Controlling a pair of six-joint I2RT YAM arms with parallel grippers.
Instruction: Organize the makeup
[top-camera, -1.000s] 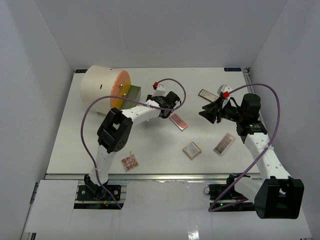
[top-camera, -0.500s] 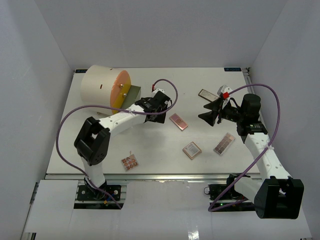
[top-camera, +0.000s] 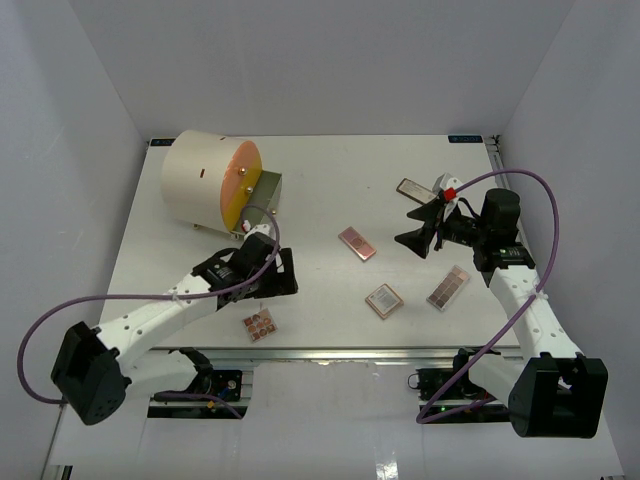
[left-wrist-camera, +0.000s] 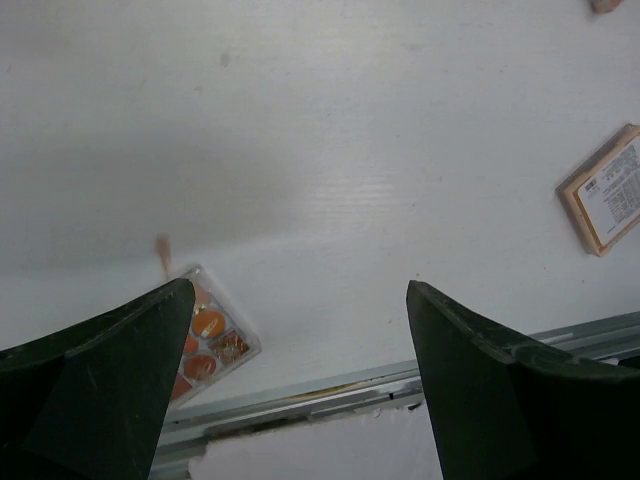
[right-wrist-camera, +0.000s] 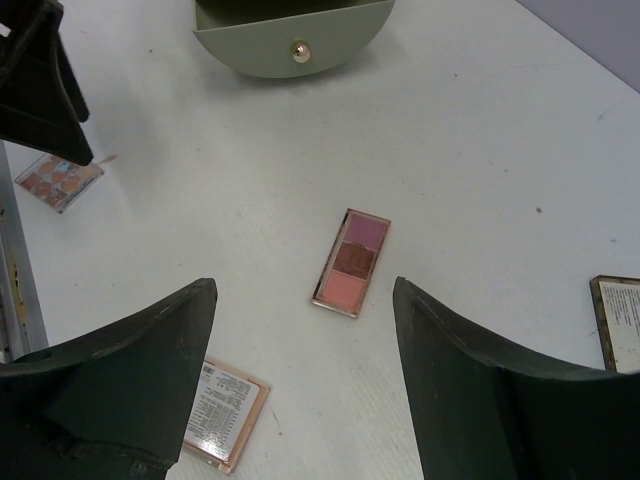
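left end effector (left-wrist-camera: 298, 290) released, empty | right end effector (right-wrist-camera: 303, 285) released | pink palette (right-wrist-camera: 351, 263) apparently untouched

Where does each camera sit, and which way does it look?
Top: fixed above and behind, looking down on the table; left arm and right arm show.
Left wrist: on the left arm, looking down at the table's near edge and a round-pan palette; jaws below.
Right wrist: on the right arm, looking left across the table to a green drawer; jaws below.
Shared: that palette shows in all three.

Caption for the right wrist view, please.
Open right claw aimed at a three-shade palette, green drawer beyond.
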